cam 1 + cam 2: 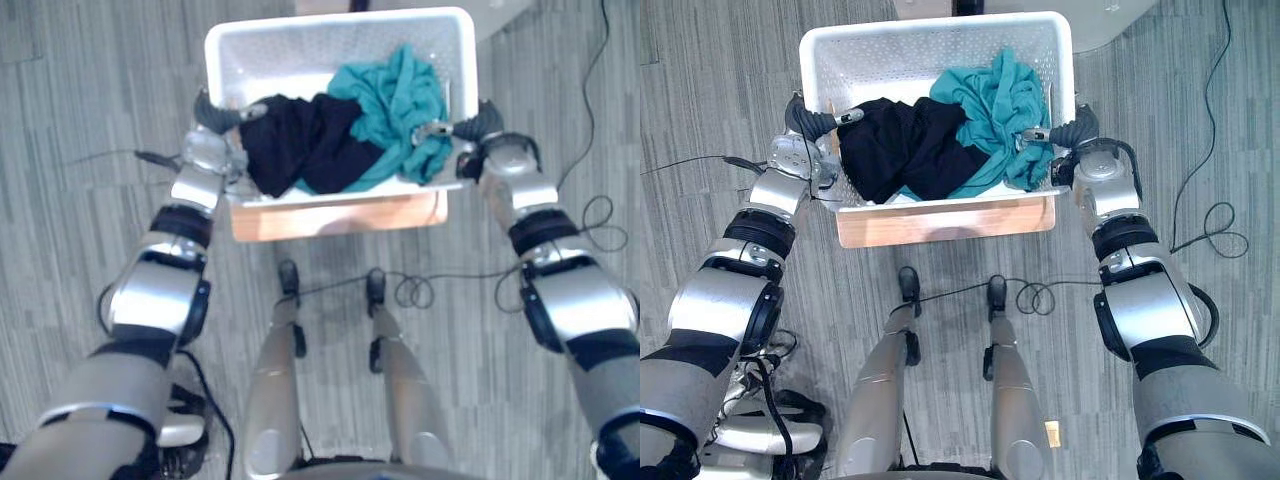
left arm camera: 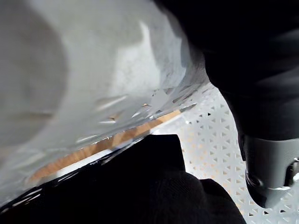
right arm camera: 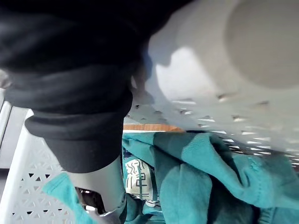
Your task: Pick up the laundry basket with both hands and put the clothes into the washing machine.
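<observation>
fingers (image 1: 847,116) of left hand (image 1: 808,122) and right hand (image 1: 1077,128) hooked over laundry basket (image 1: 930,28) rims

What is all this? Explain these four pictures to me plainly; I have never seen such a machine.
It is a humanoid robot with silver arms. The two wide pictures come from cameras in its head, looking down. The two close ones come from cameras on its wrists. A white basket has a wooden board under it and holds a black cloth and a teal cloth. The left hand and right hand each grip a side rim, thumb hooked inside.
</observation>
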Robot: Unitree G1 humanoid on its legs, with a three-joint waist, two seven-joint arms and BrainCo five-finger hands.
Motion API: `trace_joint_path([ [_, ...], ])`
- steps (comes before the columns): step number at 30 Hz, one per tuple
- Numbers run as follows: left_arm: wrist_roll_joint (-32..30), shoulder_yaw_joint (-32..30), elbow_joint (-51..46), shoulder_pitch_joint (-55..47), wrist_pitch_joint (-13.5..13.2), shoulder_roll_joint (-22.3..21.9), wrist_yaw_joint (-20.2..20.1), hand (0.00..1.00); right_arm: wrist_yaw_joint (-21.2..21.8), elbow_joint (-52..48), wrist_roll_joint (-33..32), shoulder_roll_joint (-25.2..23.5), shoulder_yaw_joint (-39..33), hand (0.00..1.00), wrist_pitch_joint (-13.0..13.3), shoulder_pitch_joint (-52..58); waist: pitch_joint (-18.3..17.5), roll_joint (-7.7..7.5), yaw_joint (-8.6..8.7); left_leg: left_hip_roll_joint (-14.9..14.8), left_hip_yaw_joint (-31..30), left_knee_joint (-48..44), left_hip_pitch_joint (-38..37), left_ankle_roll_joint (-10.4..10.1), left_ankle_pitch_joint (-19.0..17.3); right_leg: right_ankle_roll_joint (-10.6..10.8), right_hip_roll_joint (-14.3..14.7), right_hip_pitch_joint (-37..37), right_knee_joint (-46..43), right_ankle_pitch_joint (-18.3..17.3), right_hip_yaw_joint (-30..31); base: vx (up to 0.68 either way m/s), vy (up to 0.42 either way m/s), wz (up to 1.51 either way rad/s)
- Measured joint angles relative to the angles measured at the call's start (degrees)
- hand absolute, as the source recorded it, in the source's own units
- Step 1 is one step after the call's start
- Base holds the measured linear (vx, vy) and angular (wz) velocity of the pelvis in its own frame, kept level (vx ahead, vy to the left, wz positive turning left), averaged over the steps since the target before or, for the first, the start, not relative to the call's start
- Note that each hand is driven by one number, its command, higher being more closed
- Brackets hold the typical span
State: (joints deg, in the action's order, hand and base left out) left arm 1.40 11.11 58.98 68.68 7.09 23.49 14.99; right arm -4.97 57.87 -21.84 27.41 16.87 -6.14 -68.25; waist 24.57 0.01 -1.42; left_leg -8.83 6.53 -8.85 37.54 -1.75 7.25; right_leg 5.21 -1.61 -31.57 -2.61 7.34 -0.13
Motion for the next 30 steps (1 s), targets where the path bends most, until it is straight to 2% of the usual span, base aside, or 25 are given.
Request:
trace_joint_path([
  [9, -1.0, 0.7, 2.3, -0.7, 1.1, -2.1, 0.0, 1.00, 0.3, 4.9, 4.8, 0.1, 3.9, 1.00, -1.7, -0.5, 0.0, -0.01, -0.19, -0.1, -1.9, 3.0, -3.3, -1.7, 1.4, -0.6, 0.6, 3.7, 2.1, 0.4, -1.4, 0.02, -0.048, 0.09],
  [14, -2.2, 2.4, 2.3, -2.8, 1.5, -3.3, -0.2, 1.00, 0.4, 8.8, 7.0, -0.2, 4.5, 1.00, -2.5, -0.6, 0.0, -0.01, -0.67, -0.1, -2.1, 4.4, -5.8, -1.8, 1.9, -0.6, 0.8, 5.9, 2.8, 0.4, -1.7, 0.01, -0.029, 0.04],
  [18, -2.4, 3.8, 2.4, -4.2, 1.3, -4.4, -2.0, 1.00, 1.4, 10.6, 7.8, 0.1, 3.1, 1.00, -3.2, 0.3, 0.0, -0.01, -0.74, 0.5, -2.3, 4.9, -7.3, -1.6, 2.4, -0.6, 0.6, 7.3, 2.8, 0.4, -1.7, -0.01, -0.005, 0.02],
  [21, -2.3, 5.1, 2.4, -6.7, 1.4, -5.3, -3.9, 1.00, 1.6, 10.9, 7.7, -0.1, -1.0, 1.00, -3.3, 4.8, 0.0, 0.00, -0.74, 1.2, -2.3, 5.5, -10.1, -1.6, 2.4, -0.7, 0.4, 9.7, 2.8, 0.0, -1.6, -0.02, -0.006, 0.05],
  [24, -0.9, 5.7, 0.0, -11.9, 0.3, -6.3, -4.9, 1.00, 1.8, 6.3, 6.6, 0.1, -5.1, 1.00, -3.2, 12.6, 0.0, 0.00, -0.36, 2.0, -1.7, 6.8, -13.4, -1.5, 2.5, -0.7, -0.5, 11.8, 1.7, -1.0, -1.2, -0.02, 0.000, 0.01],
  [26, 0.7, 5.7, -5.6, -16.7, -0.4, -5.8, -5.0, 1.00, 1.8, -0.3, 6.3, 0.3, -7.5, 1.00, -3.2, 19.8, 0.0, -0.01, 0.46, 2.5, -1.7, 7.0, -14.8, -1.4, 2.5, -0.4, -0.8, 12.5, 0.5, -2.0, -1.2, -0.04, 0.004, 0.05],
  [28, 2.7, 5.7, -15.0, -23.6, -1.3, -5.7, -5.2, 1.00, 2.0, -9.9, 6.0, 0.0, -12.0, 1.00, -3.2, 30.6, 0.0, 0.00, 0.70, 3.1, -1.6, 8.0, -17.4, -1.2, 2.3, -0.2, -1.4, 13.8, -0.9, -3.2, -1.2, -0.02, 0.000, -0.01],
  [30, 3.2, 5.7, -20.3, -27.8, -1.7, -5.7, -5.7, 1.00, 2.3, -15.3, 5.9, -0.4, -14.5, 1.00, -3.1, 36.6, -0.1, 0.08, 1.02, 3.6, -1.6, 9.0, -19.3, -1.0, 2.2, -0.1, -1.7, 14.7, -2.1, -4.3, -1.2, 0.00, 0.004, 0.06],
])
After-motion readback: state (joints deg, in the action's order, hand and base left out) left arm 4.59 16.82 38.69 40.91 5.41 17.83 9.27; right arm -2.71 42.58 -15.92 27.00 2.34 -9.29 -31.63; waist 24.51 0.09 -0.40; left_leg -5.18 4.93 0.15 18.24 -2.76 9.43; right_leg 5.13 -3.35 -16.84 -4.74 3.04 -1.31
